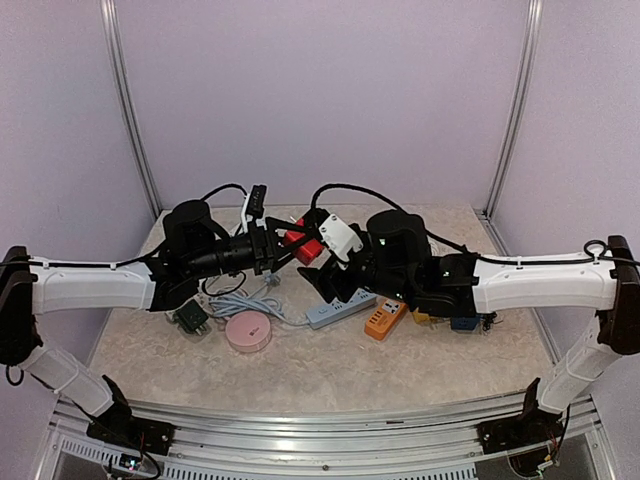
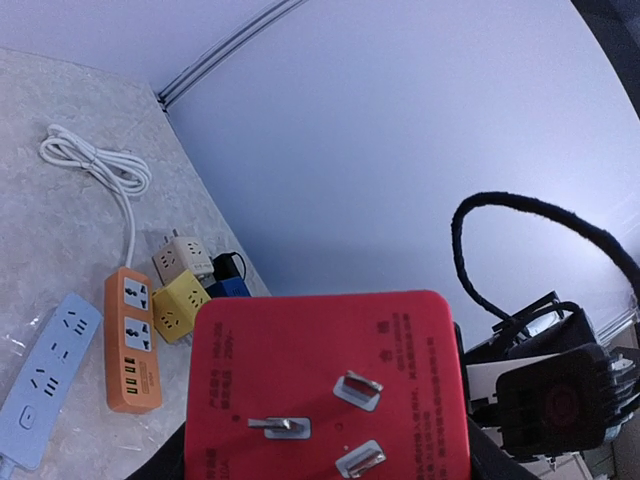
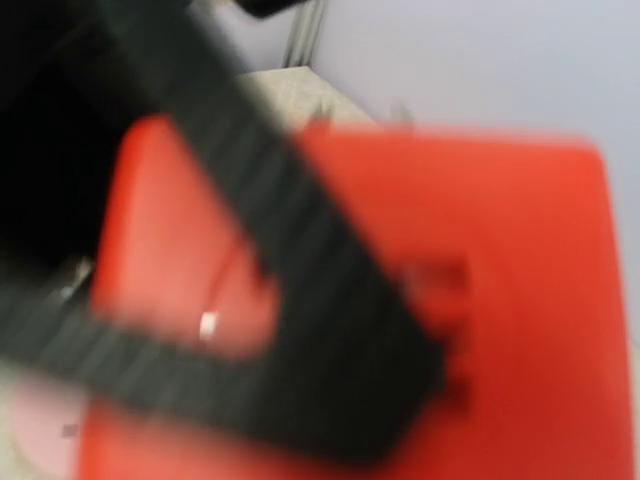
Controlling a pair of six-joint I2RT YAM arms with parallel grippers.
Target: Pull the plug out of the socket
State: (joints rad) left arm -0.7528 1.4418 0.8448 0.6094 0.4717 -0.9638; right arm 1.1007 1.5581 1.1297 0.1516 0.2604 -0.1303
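A: Centre of the table [image 1: 300,372], up off the surface: red plug block [image 1: 303,246], between the left gripper [image 1: 280,250] and the right gripper [image 1: 320,260], tip to tip.

B: Over to the left wrist view. Three metal prongs [image 2: 357,389] pointing straight into the lens, the red face filling the lower frame, and black fingers [image 2: 168,465] hugging the lower corners.

A: Clamped, or just flanking?

B: Can't tell. Right at the red edges, but no seeing any squeeze from here.

A: And the right claw?

B: Hopeless blur. Red all over the right wrist view, one black finger [image 3: 300,300] slanting across it. Opening, though, not closed on the block.

A: Down on the table: blue-grey power strip [image 1: 340,311], orange power strip [image 1: 385,320] just beside it, pink round disc [image 1: 248,332] off to the left.

B: Same two strips visible past the block from the left wrist. Also a yellow adapter cube [image 2: 180,305], beige adapter cube [image 2: 180,260] and blue adapter cube [image 2: 232,287] huddled at the orange strip's far end. Further back, a loose coil of white cable [image 2: 95,165].
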